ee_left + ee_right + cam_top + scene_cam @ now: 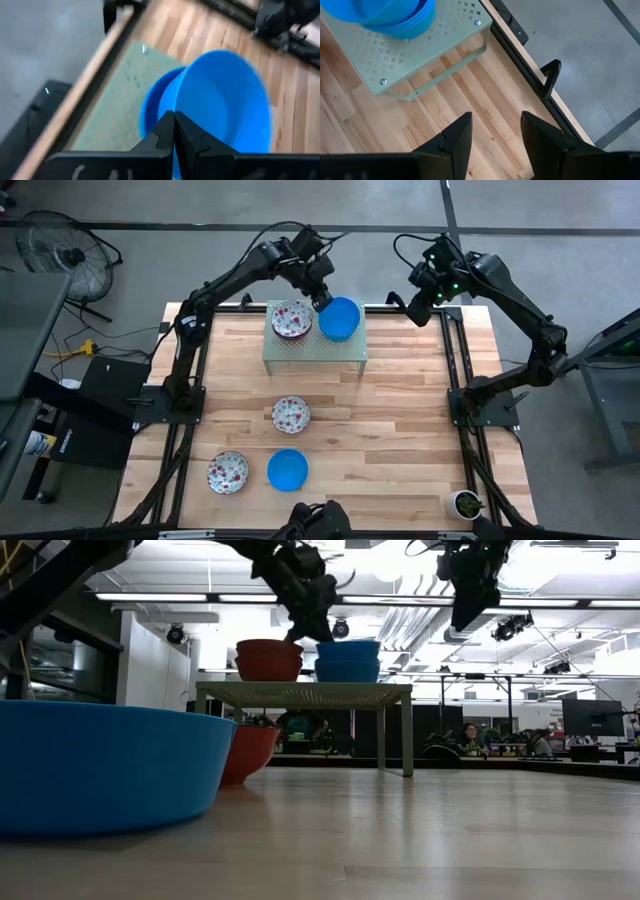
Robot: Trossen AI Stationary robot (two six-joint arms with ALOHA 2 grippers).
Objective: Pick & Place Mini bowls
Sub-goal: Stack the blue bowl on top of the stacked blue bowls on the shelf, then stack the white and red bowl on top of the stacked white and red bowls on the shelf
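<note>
**Blue bowl pinched at the rack's blue stack**

While the right gripper (pixel 492 137) is held above the far right part of the tabletop (pixel 400 430) with its fingers spread and nothing between them, the left gripper (pixel 322 298) is closed on the rim of a blue bowl (pixel 341 318). That bowl is seen tilted in the left wrist view, its rim (pixel 172 107) nipped between the two shut fingers, over the blue stack (pixel 348 661) standing on the right half of the pale green rack (pixel 315 352); whether it touches the bowls below cannot be told. A floral stack (pixel 291 320) is set on the rack's left half, just beside the blue one. The rack itself is placed at the middle of the tabletop's far edge. Nearer the front, one floral bowl (pixel 291 414) is found at the tabletop's middle, and a second floral bowl (pixel 228 473) and a lone blue bowl (pixel 288 469) are set side by side toward the near left corner. A small potted plant (pixel 467 503) is seen at the near right corner.
</note>
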